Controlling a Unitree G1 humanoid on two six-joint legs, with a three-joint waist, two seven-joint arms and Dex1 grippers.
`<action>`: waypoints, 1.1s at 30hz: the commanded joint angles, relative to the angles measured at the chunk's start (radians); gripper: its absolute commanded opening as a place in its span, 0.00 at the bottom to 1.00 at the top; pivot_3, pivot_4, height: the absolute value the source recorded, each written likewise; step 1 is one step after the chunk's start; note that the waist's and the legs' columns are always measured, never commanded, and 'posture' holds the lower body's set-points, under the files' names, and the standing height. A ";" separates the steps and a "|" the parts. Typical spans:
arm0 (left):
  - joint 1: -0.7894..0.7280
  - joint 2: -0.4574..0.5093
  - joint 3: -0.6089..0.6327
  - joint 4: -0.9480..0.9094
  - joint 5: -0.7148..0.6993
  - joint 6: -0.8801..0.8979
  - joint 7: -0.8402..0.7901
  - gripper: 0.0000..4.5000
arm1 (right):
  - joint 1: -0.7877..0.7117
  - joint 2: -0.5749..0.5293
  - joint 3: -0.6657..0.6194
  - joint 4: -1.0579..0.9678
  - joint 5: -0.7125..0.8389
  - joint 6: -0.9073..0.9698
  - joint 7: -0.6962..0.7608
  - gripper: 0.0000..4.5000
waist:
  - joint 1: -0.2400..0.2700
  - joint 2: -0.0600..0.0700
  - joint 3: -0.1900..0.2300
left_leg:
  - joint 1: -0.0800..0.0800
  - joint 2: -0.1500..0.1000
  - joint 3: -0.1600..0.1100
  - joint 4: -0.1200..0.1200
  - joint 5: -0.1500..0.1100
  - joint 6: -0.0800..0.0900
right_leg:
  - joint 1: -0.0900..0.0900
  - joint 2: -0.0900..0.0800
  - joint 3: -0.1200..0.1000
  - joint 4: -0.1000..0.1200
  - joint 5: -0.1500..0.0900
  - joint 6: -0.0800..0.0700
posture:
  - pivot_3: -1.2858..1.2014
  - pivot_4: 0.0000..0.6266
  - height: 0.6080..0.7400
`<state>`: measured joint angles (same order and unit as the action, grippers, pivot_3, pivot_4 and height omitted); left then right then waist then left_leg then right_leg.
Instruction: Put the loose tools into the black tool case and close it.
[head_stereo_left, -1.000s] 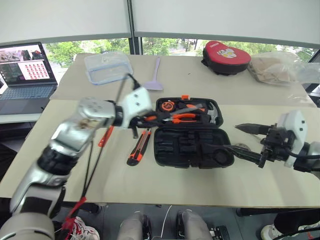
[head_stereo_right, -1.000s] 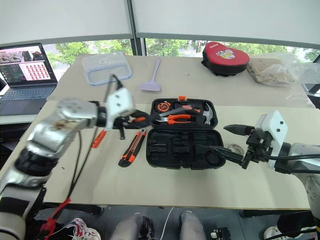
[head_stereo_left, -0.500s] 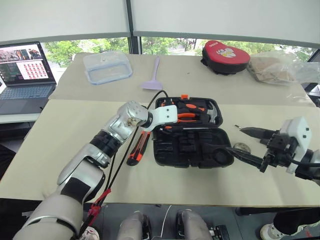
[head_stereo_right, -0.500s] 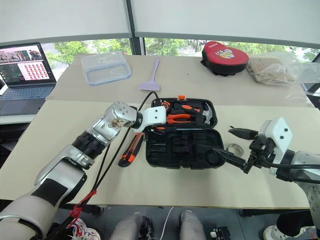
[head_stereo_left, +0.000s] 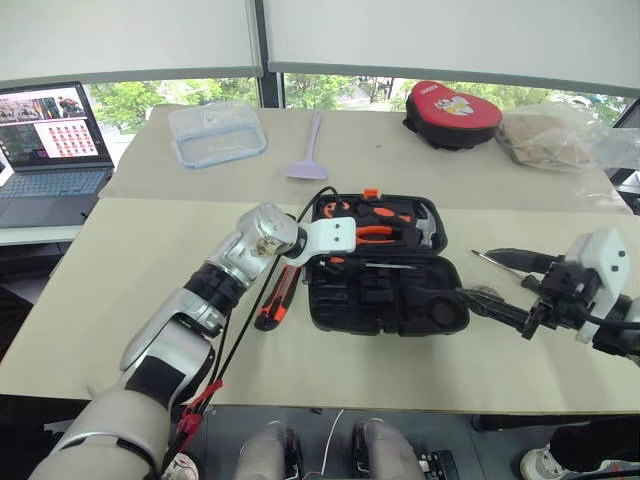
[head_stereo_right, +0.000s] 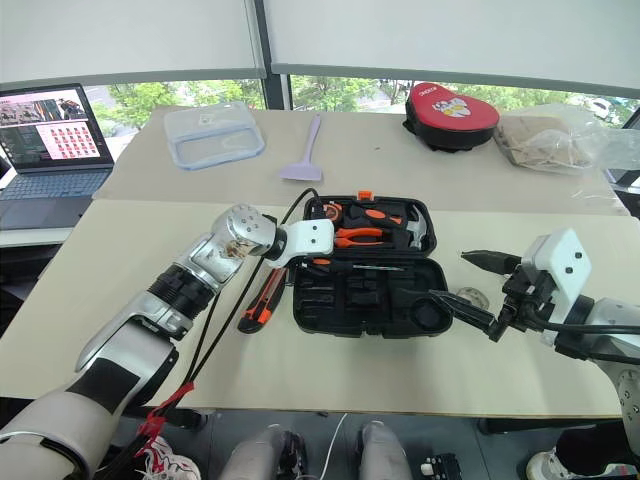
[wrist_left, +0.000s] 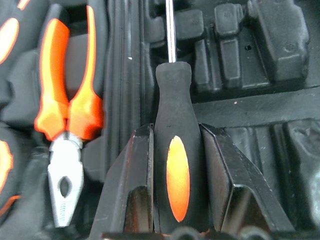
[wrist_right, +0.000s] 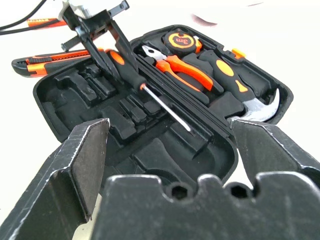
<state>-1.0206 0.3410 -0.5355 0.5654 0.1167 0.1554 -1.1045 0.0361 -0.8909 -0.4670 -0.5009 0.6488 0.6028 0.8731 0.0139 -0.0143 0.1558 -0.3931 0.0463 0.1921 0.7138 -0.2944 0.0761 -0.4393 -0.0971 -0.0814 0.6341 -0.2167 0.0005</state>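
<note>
Left wrist view gives us the left claw (wrist_left: 177, 165) clamped on the black handle of a screwdriver (wrist_left: 176, 150), one finger pressed to each side and the orange oval inlay facing the camera. We read no lettering on that handle. Its steel shaft runs out from the claw, at an angle to the claw's own line, over the moulded slots of the black tool case (head_stereo_left: 385, 295).

From the head views we record the case lying open on the worktop (head_stereo_left: 120, 290), its lid half away from the robot and its slotted half nearer. The held screwdriver lies lengthwise across the case, near the hinge line, tip towards the robot's right, and slopes slightly down to the slots.

We read "3m" on the tape measure (wrist_right: 178, 39) in the lid half. Beside it sit the pliers (wrist_right: 175, 65) and the hammer (wrist_right: 250, 97).

Right claw (head_stereo_right: 470, 290) stands wide apart and holds nothing, hovering off the case's right end. A small grey tape roll (head_stereo_right: 468, 297) lies on the worktop between its fingers' lines.

Utility knife (head_stereo_left: 280, 297) lies just left of the case, its long axis roughly front to back.
</note>
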 joint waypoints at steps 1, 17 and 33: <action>-0.025 -0.012 0.030 -0.008 0.012 -0.001 0.000 0.20 | -0.014 -0.002 -0.012 -0.021 0.009 -0.015 -0.005 1.00 | 0.000 0.000 0.000 | 0.000 0.000 0.000 0.000 0.000 0.000 | 0.000 0.000 0.000 0.000 0.000 0.000 | 0.52 0.24 0.93; -0.018 -0.038 0.088 -0.114 -0.017 0.064 -0.054 0.74 | 0.009 0.003 -0.022 -0.032 0.020 -0.011 -0.007 1.00 | 0.000 0.000 0.000 | 0.000 0.000 0.000 0.001 0.000 0.000 | 0.000 0.000 0.000 0.001 0.000 0.000 | 0.52 0.24 0.93; -0.029 -0.103 0.030 0.126 0.117 -0.075 0.028 0.01 | 0.045 0.016 -0.040 -0.035 0.022 -0.010 -0.014 1.00 | 0.002 0.000 0.000 | 0.000 0.000 -0.001 0.002 0.000 0.001 | 0.001 -0.001 0.000 0.001 0.000 0.001 | 0.52 0.24 0.93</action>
<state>-1.0522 0.2447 -0.4722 0.6573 0.1941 0.1023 -1.0857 0.0865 -0.8772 -0.4609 -0.5101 0.6513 0.6030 0.8674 0.0155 -0.0143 0.1556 -0.3930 0.0459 0.1915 0.7155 -0.2948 0.0769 -0.4382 -0.0978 -0.0816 0.6345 -0.2163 0.0012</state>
